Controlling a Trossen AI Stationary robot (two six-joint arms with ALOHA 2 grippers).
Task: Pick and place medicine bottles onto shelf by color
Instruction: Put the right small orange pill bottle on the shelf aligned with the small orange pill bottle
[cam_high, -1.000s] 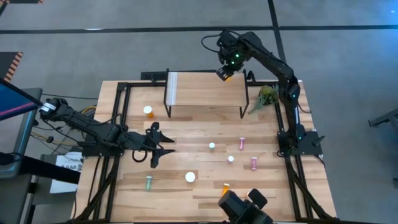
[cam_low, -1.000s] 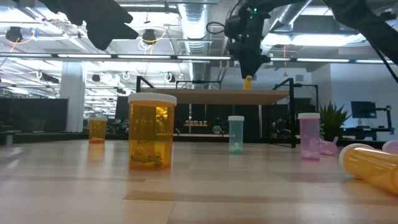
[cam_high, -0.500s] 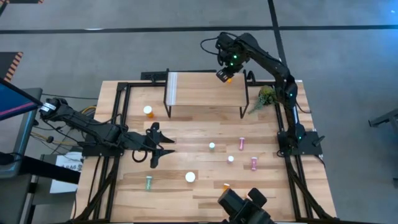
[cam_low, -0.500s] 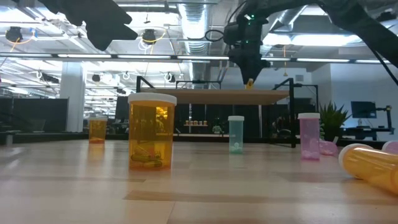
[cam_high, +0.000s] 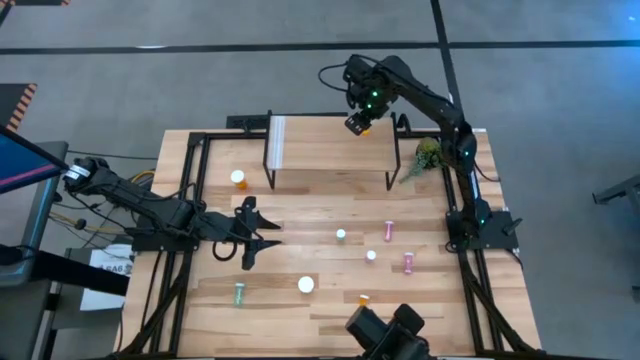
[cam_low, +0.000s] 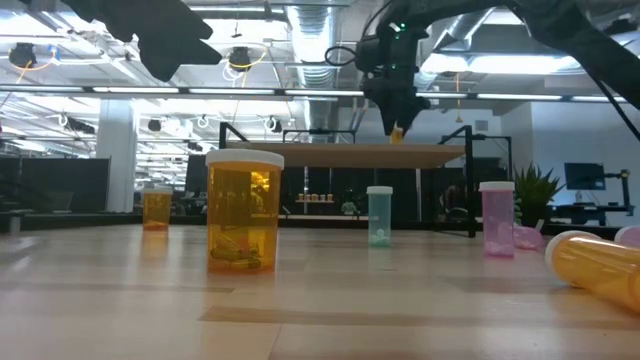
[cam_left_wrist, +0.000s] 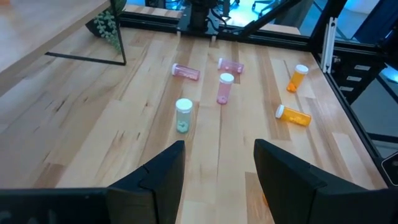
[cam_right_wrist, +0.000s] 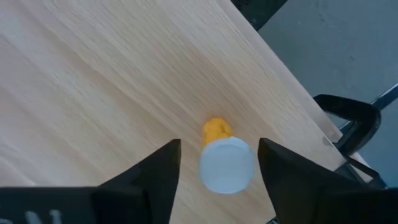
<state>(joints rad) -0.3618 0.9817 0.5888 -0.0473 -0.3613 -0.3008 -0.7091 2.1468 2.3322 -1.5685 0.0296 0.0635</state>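
Two dark arms work over a wooden table (cam_high: 330, 300) seen from above. The right gripper (cam_high: 358, 122) hangs over the shelf (cam_high: 320, 135), near its corner closest to the small green plant (cam_high: 428, 153), with a small orange bottle (cam_high: 367, 126) just under it. The left gripper (cam_high: 262, 240) waits high over the table, on the open side of the shelf and well apart from it. Loose bottles dot the boards beyond the shelf: orange (cam_high: 239, 180) near one shelf leg, three pink (cam_high: 389, 231), pale green (cam_high: 240, 293).

From table height, a large orange bottle (cam_low: 243, 210) stands upright in front, with a pale green bottle (cam_low: 379, 215) and a pink bottle (cam_low: 496, 218) upright behind it, all below the shelf top (cam_low: 350, 155). The right gripper (cam_low: 396, 125) points down just above that top.

From the left wrist, its two dark fingers (cam_left_wrist: 160, 177) stand apart and hold nothing; bottles lie and stand on the table beyond them.

From the right wrist, a white-capped orange bottle (cam_right_wrist: 225, 162) stands on the shelf plank (cam_right_wrist: 93, 81) between the fingers (cam_right_wrist: 152, 171). Those fingers are spread, with a gap on each side of the cap.
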